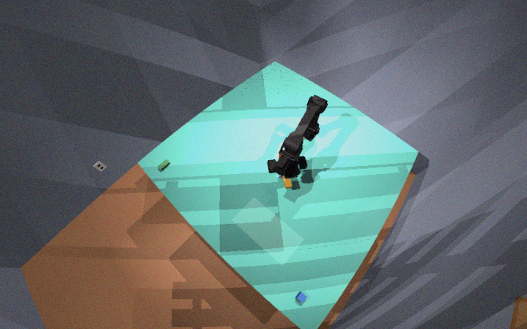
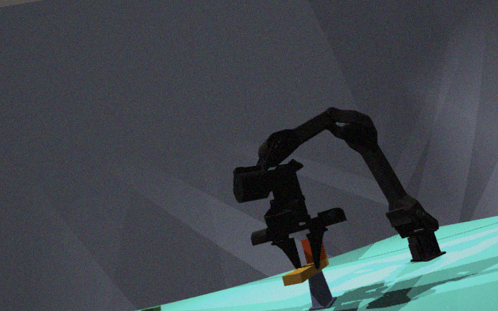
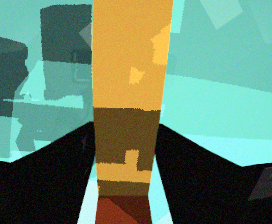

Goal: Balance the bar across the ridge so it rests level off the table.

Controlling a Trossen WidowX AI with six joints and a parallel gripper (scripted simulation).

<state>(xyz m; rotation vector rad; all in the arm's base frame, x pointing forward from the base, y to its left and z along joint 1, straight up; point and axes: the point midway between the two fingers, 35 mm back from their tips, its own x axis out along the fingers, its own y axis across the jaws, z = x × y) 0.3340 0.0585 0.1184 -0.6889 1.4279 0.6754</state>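
Note:
The bar (image 1: 287, 182) (image 2: 301, 275) (image 3: 130, 56) is a yellow-orange slab with a darker red-orange part (image 2: 312, 250) showing behind the fingers. My gripper (image 1: 287, 175) (image 2: 305, 265) (image 3: 126, 129) is shut on the bar near its middle and points straight down. In the exterior view the bar is directly over a narrow grey-blue ridge (image 2: 320, 292) standing on the teal table (image 1: 339, 228) (image 2: 455, 270). The bar looks slightly tilted there and is clear of the table. I cannot tell whether it touches the ridge's top. The ridge is hidden in the overhead and wrist views.
A small green block (image 1: 163, 164) (image 2: 151, 308) lies at the teal surface's left edge. A blue cube (image 1: 301, 297) lies near its front corner. The arm's base (image 1: 317, 103) (image 2: 421, 241) stands behind the gripper. A brown surface (image 1: 93, 253) adjoins the teal one at front left.

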